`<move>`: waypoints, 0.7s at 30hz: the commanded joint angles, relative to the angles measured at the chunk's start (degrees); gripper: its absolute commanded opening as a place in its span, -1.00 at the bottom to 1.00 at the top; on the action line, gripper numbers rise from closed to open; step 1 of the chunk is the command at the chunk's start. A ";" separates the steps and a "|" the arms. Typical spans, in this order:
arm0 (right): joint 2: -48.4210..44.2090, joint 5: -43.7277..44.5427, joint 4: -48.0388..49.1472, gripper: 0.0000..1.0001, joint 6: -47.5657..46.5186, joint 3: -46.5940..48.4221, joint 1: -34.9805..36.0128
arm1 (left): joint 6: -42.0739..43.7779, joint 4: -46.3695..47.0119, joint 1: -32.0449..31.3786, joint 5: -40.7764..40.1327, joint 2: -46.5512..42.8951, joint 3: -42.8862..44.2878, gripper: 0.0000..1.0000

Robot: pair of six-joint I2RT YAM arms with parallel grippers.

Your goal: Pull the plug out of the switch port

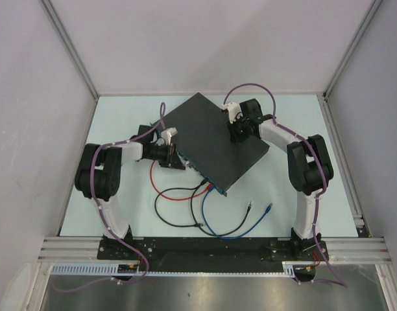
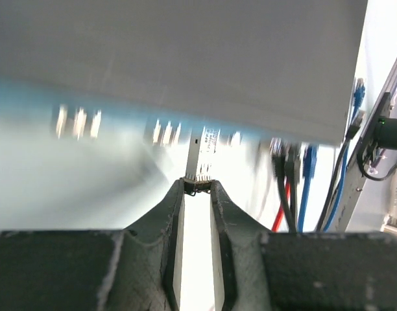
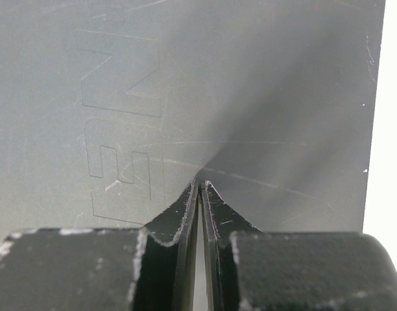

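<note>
Grey switch (image 1: 202, 129), one only, lies diagonally; its port edge runs far-left to near-right, facing our left pincer (image 2: 198, 189), whose fingers nearly meet, pinching one plug (image 2: 200, 183). Our right pincer (image 3: 200, 183) rests fully closed atop it. Right of the left pincer we count three cable colours: red (image 1: 165, 193), black (image 1: 161, 210), blue (image 1: 215, 227).

Left gripper (image 1: 180, 162) at the switch (image 1: 205, 128) edge; right gripper (image 1: 236, 134) atop it

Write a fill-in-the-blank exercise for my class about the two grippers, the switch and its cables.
1. The right gripper presses, shut, on the switch's ___ face.
2. The left gripper pinches the ___ at the switch's socket edge.
3. Red, black and ___ cables run from the switch.
Missing: top; plug; blue.
</note>
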 commanded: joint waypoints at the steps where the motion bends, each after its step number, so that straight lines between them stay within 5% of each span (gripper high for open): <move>1: 6.64 3.72 -6.12 -0.79 -1.14 -3.08 -0.10 | 4.11 -0.76 3.27 0.23 -6.79 -6.91 -1.00; 12: 7.00 3.55 -6.21 -0.78 -1.32 -2.81 0.17 | 13.27 -11.56 6.61 1.90 -13.56 -6.04 -1.00; 21: 7.61 3.29 -6.21 -0.78 -1.32 -2.38 0.43 | 5.27 -4.01 25.05 -9.42 -19.28 -10.97 -1.00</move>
